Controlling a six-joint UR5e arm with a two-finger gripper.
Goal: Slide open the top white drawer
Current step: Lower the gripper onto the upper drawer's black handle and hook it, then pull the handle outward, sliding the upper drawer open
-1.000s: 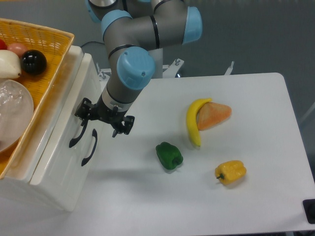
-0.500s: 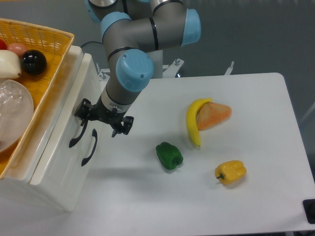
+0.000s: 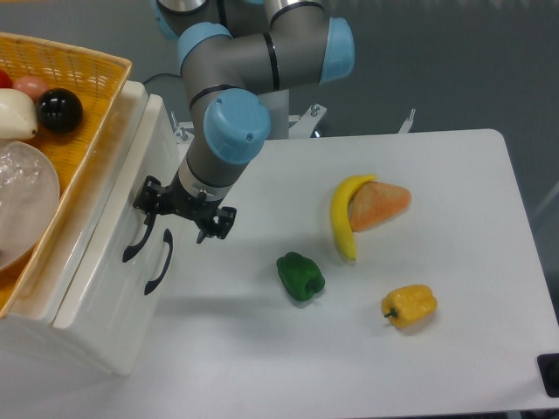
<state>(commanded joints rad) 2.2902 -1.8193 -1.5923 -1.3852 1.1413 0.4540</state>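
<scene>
One black handle (image 3: pixel 137 238) offers our only hold on the top white drawer (image 3: pixel 105 218), closed at the table's left; glossy, rigid plastic should slide lightly. Our gripper (image 3: pixel 184 215) hovers beside it, fingers spread.

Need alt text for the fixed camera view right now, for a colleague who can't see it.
The black two-finger gripper sits at the black curved handle of the glossy top white drawer; whether it grips is unclear. On the white table lie a yellow banana, green pepper and yellow pepper.
</scene>
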